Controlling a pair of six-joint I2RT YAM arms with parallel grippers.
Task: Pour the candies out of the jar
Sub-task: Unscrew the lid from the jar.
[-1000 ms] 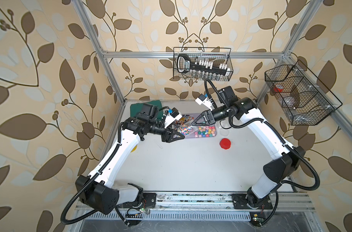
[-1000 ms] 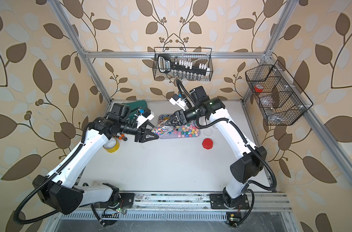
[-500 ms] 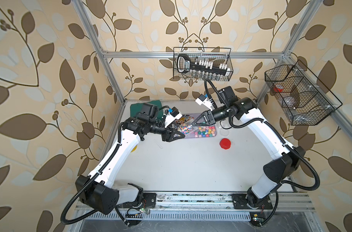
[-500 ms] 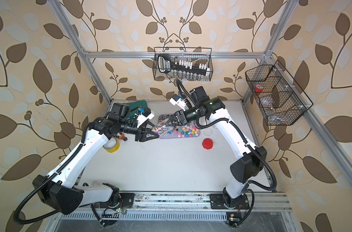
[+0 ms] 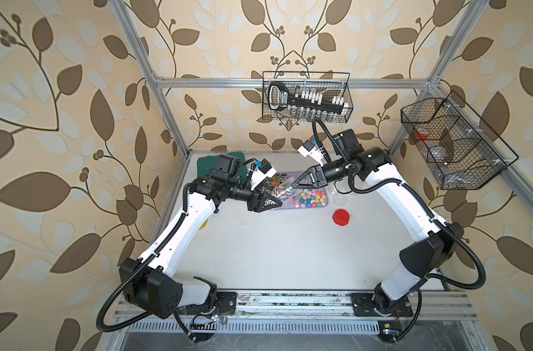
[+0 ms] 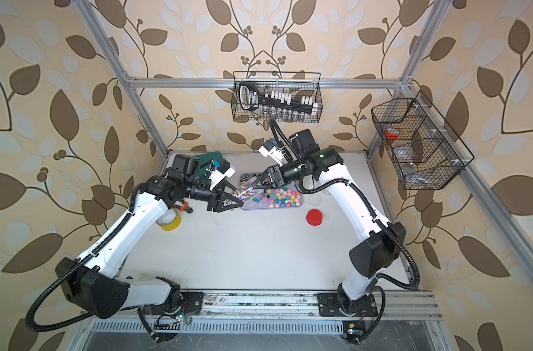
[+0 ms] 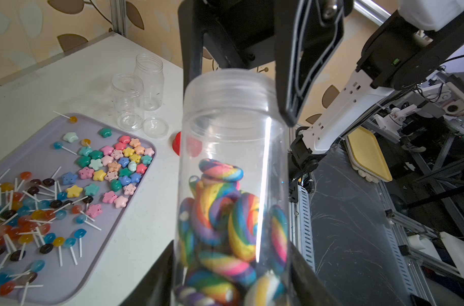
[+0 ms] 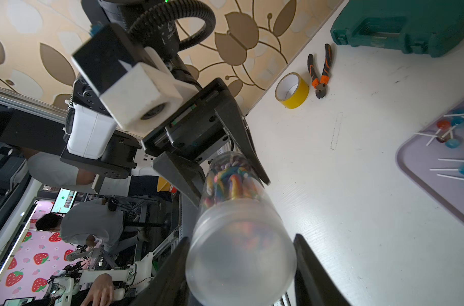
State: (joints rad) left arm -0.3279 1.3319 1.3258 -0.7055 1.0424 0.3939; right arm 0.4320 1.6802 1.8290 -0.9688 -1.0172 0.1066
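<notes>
A clear jar hangs tilted over the left end of the lilac tray, with rainbow-swirled candies in its lower half. My left gripper is shut on the jar's body. My right gripper is shut on the frosted lid, a finger on each side. In both top views the jar spans between the left gripper and the right gripper. Star-shaped candies and lollipops lie loose on the tray.
Two empty clear jars and a clear lid stand to the right of the tray. A red lid lies to its right. Yellow tape, pliers and a green case sit at the far left. Wire baskets hang on the walls.
The right gripper's jaws have drawn in onto the jar's lid. Both arms and the jar have stayed in place.
</notes>
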